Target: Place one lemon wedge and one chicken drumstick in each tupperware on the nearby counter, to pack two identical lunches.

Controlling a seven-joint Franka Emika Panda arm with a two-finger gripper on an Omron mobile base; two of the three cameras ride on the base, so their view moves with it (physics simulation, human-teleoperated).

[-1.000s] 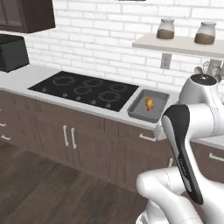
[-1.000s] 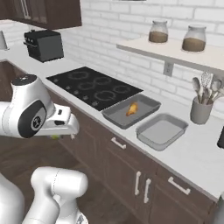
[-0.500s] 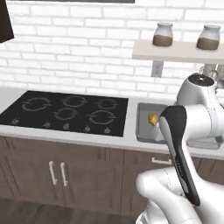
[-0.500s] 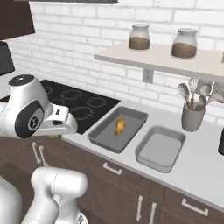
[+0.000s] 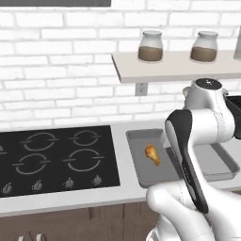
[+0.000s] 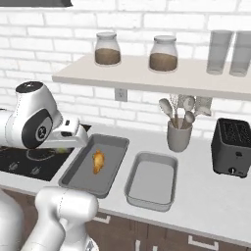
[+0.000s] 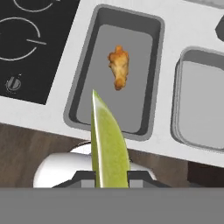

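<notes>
- Lemon wedge (image 7: pixel 107 144): your gripper (image 7: pixel 110 177) is clenched on it, above the counter's (image 6: pixel 206 206) front edge.
- Darker tupperware (image 7: pixel 87 70), beside the hob (image 5: pixel 52 160), holds one chicken drumstick (image 7: pixel 119 66) mid-tray; wedge likely belongs there.
- Lighter tupperware (image 6: pixel 142 196) alongside holds nothing yet.

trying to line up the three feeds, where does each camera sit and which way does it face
Left base view: behind the arm's left, facing the hob and darker tupperware; arm at right.
Right base view: behind its right, facing both trays and toaster; arm at left.
Hand view: looks down along the gripper, lemon wedge pinched.
All share the chicken drumstick.
</notes>
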